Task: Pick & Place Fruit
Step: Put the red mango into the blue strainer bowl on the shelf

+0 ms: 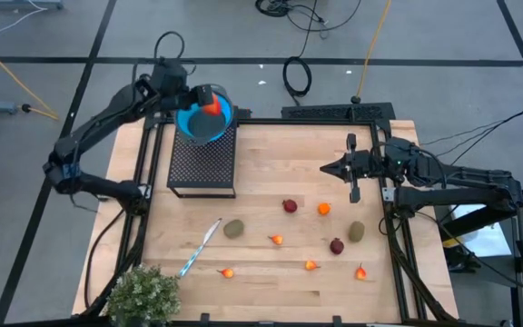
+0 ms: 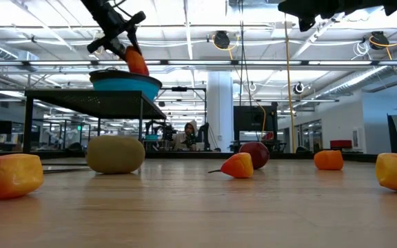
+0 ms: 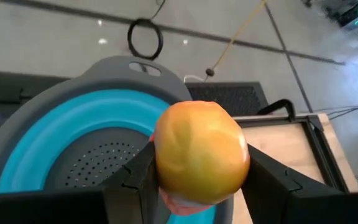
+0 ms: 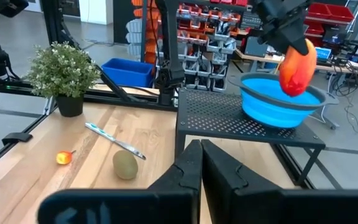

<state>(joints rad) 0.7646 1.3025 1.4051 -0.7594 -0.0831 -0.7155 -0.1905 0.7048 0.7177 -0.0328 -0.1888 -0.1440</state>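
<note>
**Over the colander: fruit held for drop**

Below left gripper (image 1: 209,105), blue colander (image 1: 192,126) on black mesh stand (image 1: 202,162). Clamped part-open on red-orange fruit (image 3: 201,151), poised for release. Right gripper (image 1: 327,169) shut, empty, parked above remaining table fruit.

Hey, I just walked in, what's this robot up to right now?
It's moving toy fruit into a bowl. The left gripper holds a red-orange fruit just above the blue colander bowl, which sits on a black mesh stand; it hasn't let go. The right gripper is shut and empty, waiting above the table. Several small fruits, a blue-handled knife and a green plant lie on the table.
</note>
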